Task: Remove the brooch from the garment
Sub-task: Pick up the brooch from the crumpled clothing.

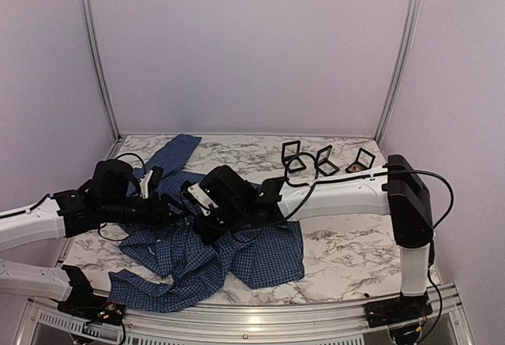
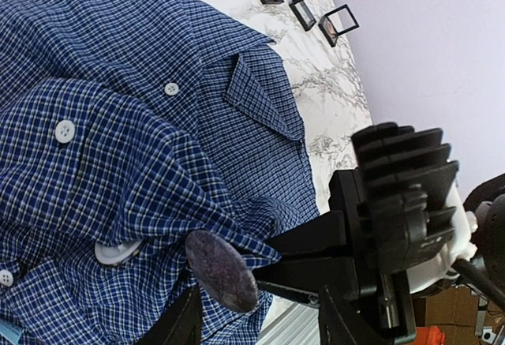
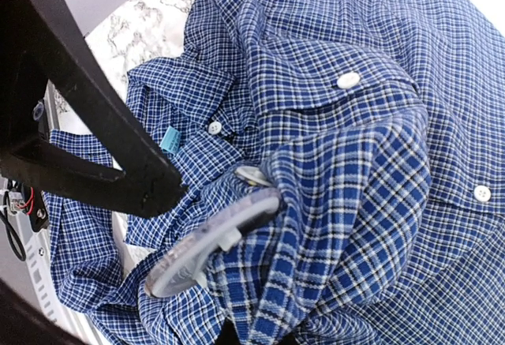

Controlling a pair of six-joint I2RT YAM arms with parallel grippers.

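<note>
The dark blue checked shirt (image 1: pixel 260 258) lies crumpled on the table's left half. It fills the left wrist view (image 2: pixel 118 61) and the right wrist view (image 3: pixel 379 29). A coin-sized oval disc, dull purple-brown, sticks out of a raised fold (image 2: pixel 221 270); I take it for the brooch. Edge-on it looks pale, with a white clasp (image 3: pixel 213 242). My right gripper (image 2: pixel 272 256) is shut on the fold right beside the disc; in its own view the cloth hides its fingers. My left gripper (image 2: pixel 256 305) is open, its fingertips just short of the disc. Both grippers meet over the shirt (image 1: pixel 189 209).
Three small black square frame boxes (image 1: pixel 325 159) stand at the back right of the marble table (image 1: pixel 355 242). A white round piece (image 2: pixel 118 252) shows under the fold. The right arm spans the table's middle. A metal rail runs along the near edge.
</note>
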